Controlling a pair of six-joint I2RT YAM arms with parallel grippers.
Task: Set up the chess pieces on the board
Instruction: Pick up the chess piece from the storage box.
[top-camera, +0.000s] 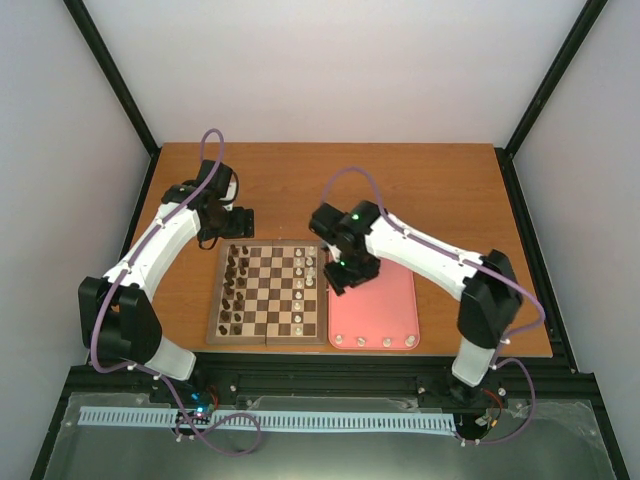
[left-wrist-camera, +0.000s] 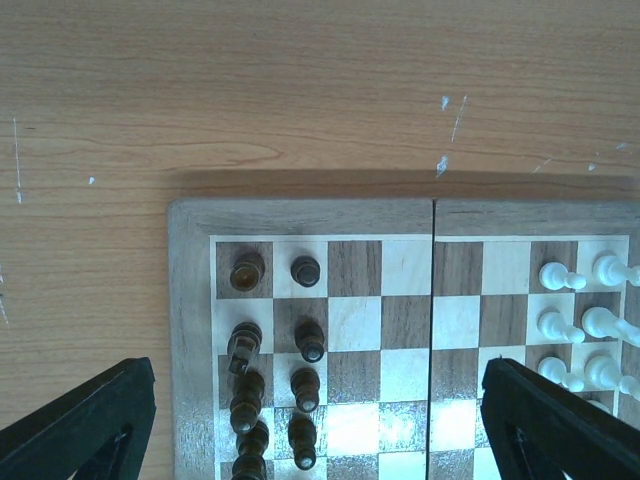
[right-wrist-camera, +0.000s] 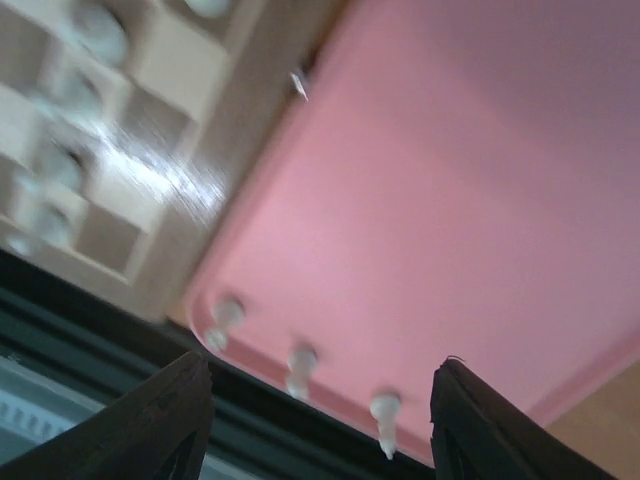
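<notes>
Top external view: the board (top-camera: 268, 339) sits at the table's near edge, left of centre, with dark pieces (top-camera: 235, 285) lined up on its left files and most white pieces (top-camera: 308, 268) on the right ones. Four whites wait along the near rim of the pink tray (top-camera: 375, 290) just beside the board. Looks like the supply spot, handy for the right arm. The right gripper (right-wrist-camera: 322, 365) hangs over the seam between board and tray, fingers spread wide with nothing between them, so my guess is it goes for a tray piece next. The left gripper (left-wrist-camera: 318, 378) hovers over the board's far-left corner, fingers also apart and empty, probably parked out of the way.
</notes>
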